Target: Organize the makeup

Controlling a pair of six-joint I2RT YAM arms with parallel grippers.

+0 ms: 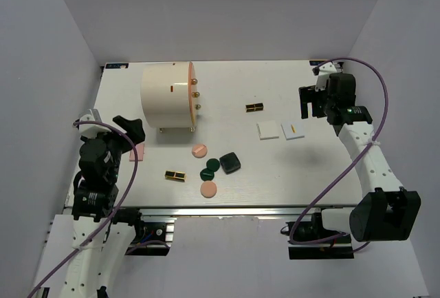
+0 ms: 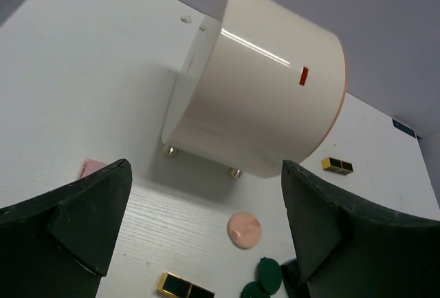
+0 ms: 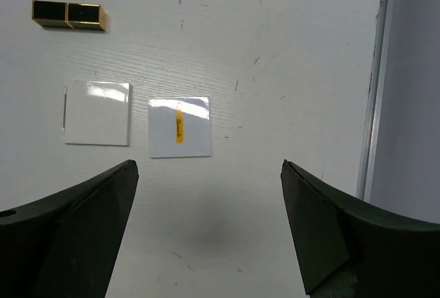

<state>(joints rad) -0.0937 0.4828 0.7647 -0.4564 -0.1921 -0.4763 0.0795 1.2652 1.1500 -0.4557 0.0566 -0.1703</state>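
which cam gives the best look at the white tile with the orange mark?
Right wrist. The white tile with the orange mark lies flat there, whole and large, just right of the plain white tile. Top external shows it too, but small, the mark only a thin streak. Left wrist does not show it.

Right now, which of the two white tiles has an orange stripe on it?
The white tile farther to the robot's right carries the stripe down its middle; the other tile beside it is plain.
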